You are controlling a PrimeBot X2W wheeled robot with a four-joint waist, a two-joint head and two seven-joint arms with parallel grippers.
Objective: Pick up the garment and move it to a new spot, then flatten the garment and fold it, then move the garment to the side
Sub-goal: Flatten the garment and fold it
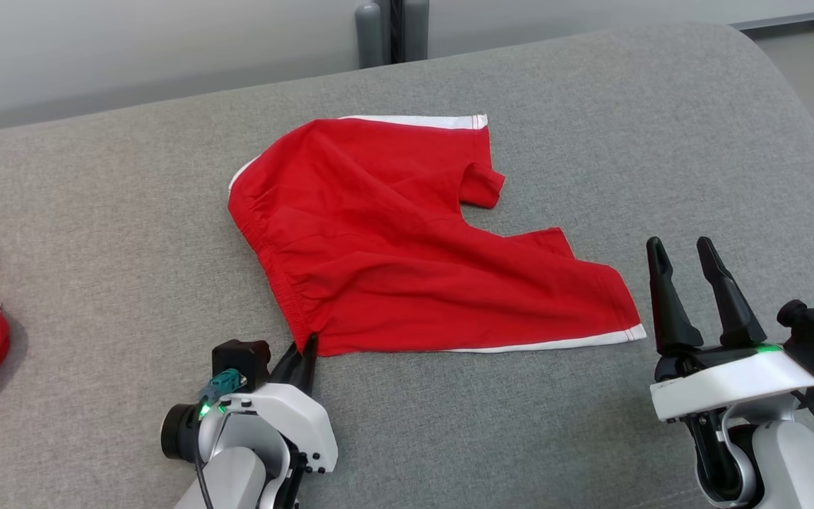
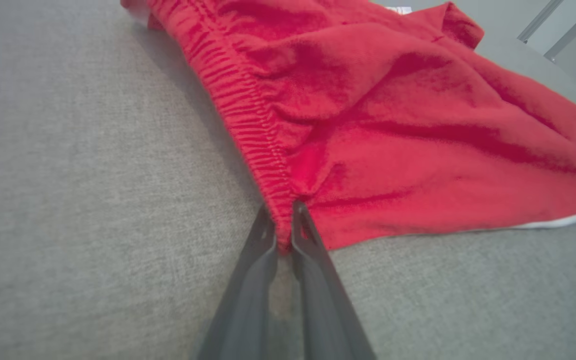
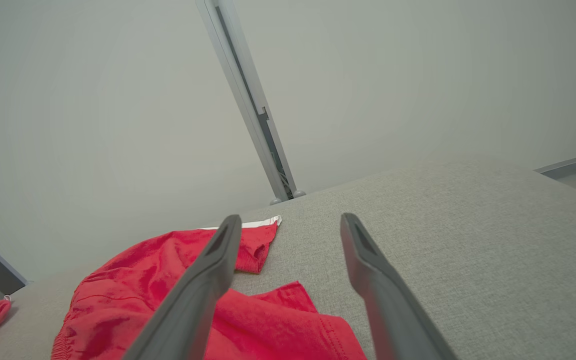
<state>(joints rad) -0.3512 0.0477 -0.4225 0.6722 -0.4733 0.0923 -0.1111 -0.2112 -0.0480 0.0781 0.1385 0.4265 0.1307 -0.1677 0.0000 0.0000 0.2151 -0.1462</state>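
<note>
The red shorts (image 1: 393, 240) lie wrinkled in the middle of the gray cushion (image 1: 626, 127). The left gripper (image 1: 306, 345) pinches their waistband (image 2: 248, 130) at its corner. The right gripper (image 1: 682, 249) hangs wide open near the hem (image 1: 555, 344). Flattening looks in hand; next, a gentle outward pull.

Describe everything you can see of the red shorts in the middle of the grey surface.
The red shorts look like soft knit cloth with a gathered elastic waistband and white trim along the outer sides of both legs. They lie spread but wrinkled on the grey surface. The left gripper is shut on the waistband's near corner. The right gripper is open, apart.
</note>
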